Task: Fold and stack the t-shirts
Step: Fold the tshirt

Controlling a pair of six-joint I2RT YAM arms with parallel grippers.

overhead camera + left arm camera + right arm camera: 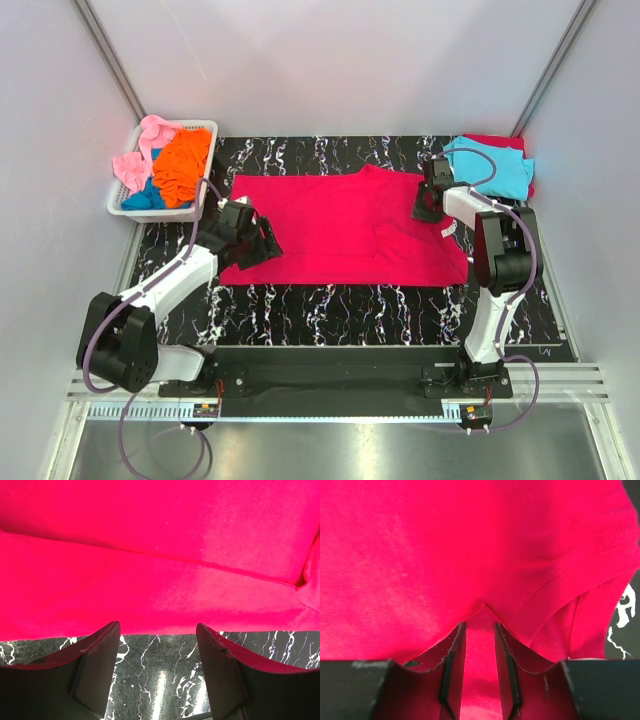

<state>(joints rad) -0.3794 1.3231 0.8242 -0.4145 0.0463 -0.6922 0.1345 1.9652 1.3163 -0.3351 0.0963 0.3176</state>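
Right claw (479,626) pinches a pucker of the crimson-red t-shirt (340,225), spread flat on the counter (330,300); left claw (158,625) gapes empty at its 8 o'clock hem. Cyan shirt (490,165) lies folded at 1 o'clock; orange shirt (182,165), pink shirt (150,135) and blue shirt (145,195) wait in the basket (205,125) at 10 o'clock.

Black marbled tabletop (330,300), pale lilac walls (350,60), metal corner posts (109,55)
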